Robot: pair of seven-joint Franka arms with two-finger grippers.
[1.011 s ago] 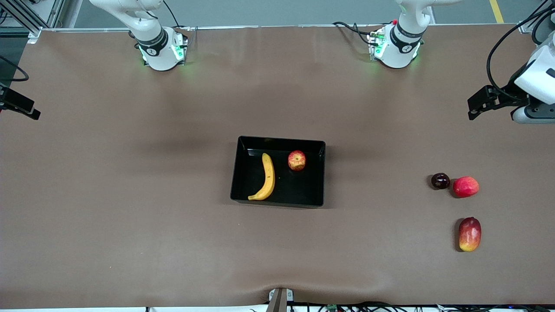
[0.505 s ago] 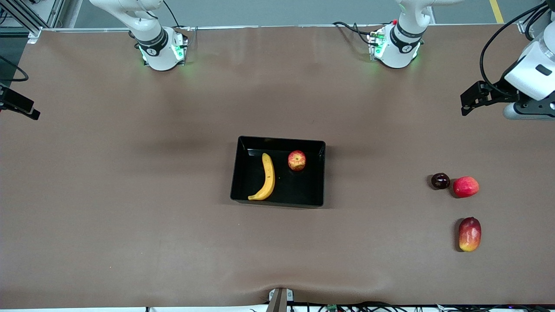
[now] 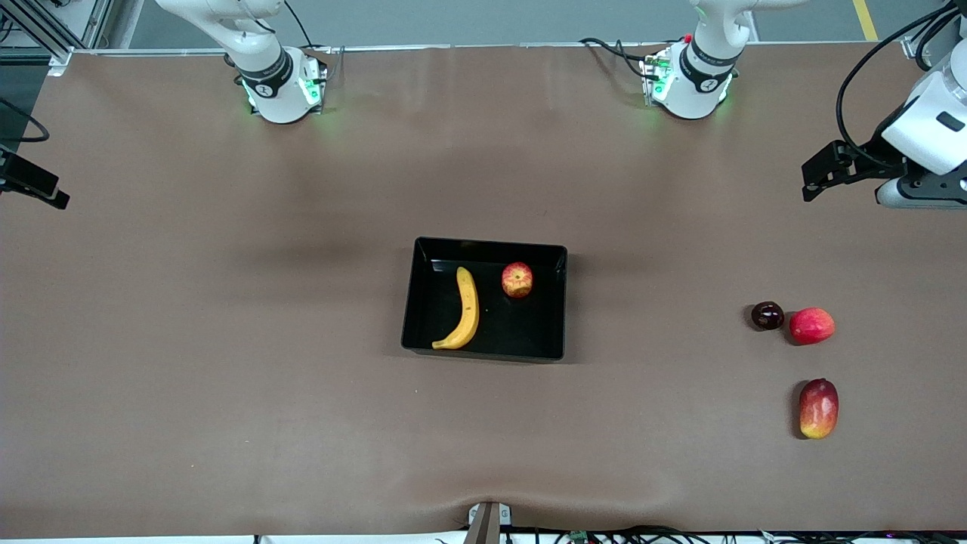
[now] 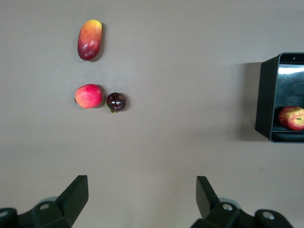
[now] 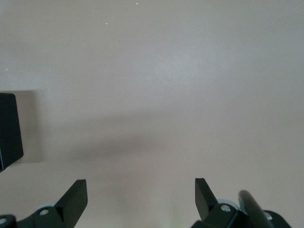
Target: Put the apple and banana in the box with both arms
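Note:
The black box (image 3: 560, 302) stands in the middle of the table. The yellow banana (image 3: 465, 310) and the red-yellow apple (image 3: 517, 279) lie inside it, apart from each other. My left gripper (image 3: 829, 168) hangs open and empty over the bare table at the left arm's end; its wrist view (image 4: 142, 199) shows the box's end wall (image 4: 265, 95) with the apple (image 4: 292, 118) inside. My right gripper (image 3: 34, 185) hangs open and empty over the table's edge at the right arm's end; its wrist view (image 5: 141, 199) shows a corner of the box (image 5: 9, 128).
Toward the left arm's end lie a dark round fruit (image 3: 767, 315) close beside a pinkish-red round fruit (image 3: 811, 326), and nearer to the front camera an elongated red-yellow fruit (image 3: 819, 408). All three show in the left wrist view: dark (image 4: 116, 101), pinkish-red (image 4: 89, 96), elongated (image 4: 89, 39).
My left gripper has drifted slightly toward the robots' side of the table. The fruits, the box and the right gripper have not moved.

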